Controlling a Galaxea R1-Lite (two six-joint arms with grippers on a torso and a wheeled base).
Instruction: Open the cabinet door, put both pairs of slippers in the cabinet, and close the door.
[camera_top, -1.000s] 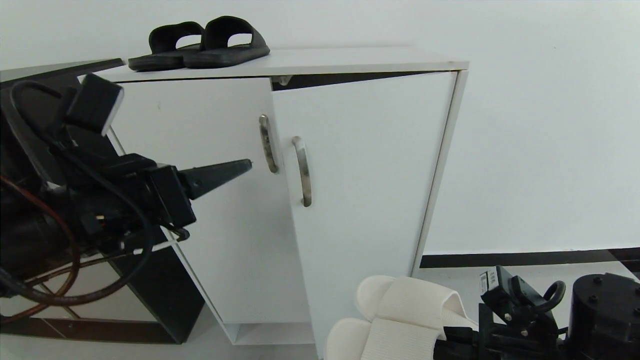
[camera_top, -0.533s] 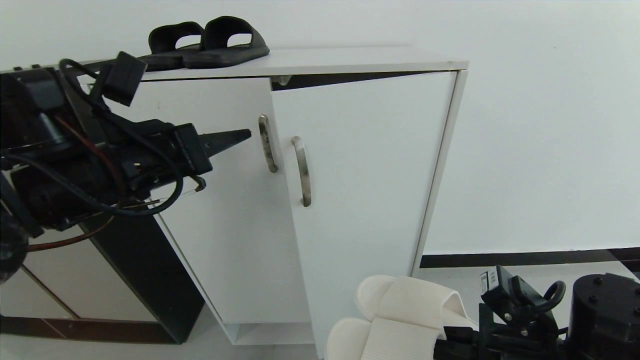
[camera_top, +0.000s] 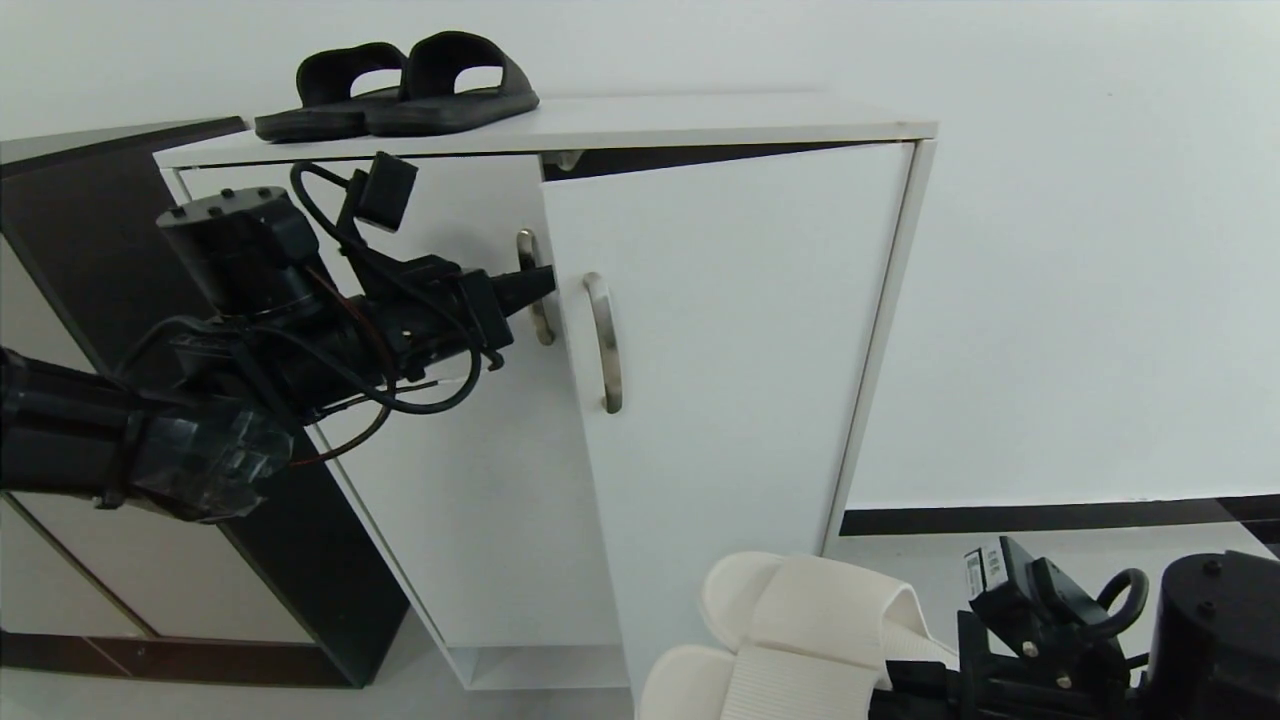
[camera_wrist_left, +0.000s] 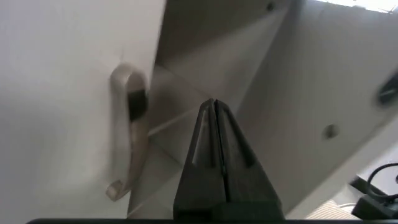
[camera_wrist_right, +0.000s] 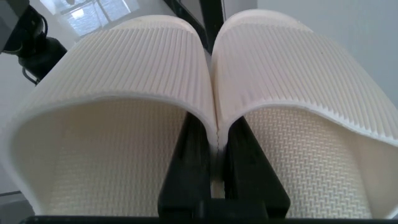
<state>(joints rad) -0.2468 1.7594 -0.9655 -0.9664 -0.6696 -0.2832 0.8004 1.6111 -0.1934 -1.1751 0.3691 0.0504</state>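
Note:
The white cabinet (camera_top: 730, 300) has its right door (camera_top: 720, 420) slightly ajar, with a dark gap along the top. My left gripper (camera_top: 545, 285) is shut, its tips beside the left door's handle (camera_top: 533, 300) and at the right door's free edge. In the left wrist view the shut left gripper (camera_wrist_left: 214, 104) points into the gap past that handle (camera_wrist_left: 129, 146). Black slippers (camera_top: 400, 90) lie on the cabinet top. Low at the front, my right gripper (camera_wrist_right: 216, 143) is shut on the white slippers (camera_top: 790, 630), pinching their inner sides (camera_wrist_right: 214, 93) together.
A dark panel (camera_top: 80, 200) stands against the cabinet's left side. The right door's handle (camera_top: 603, 340) is just right of my left gripper. White wall and a black baseboard (camera_top: 1050, 515) lie to the right, with open floor before them.
My left arm has swung right, bringing the shut tips from in front of the left door to the right door's edge. The right arm with the white slippers barely shifted.

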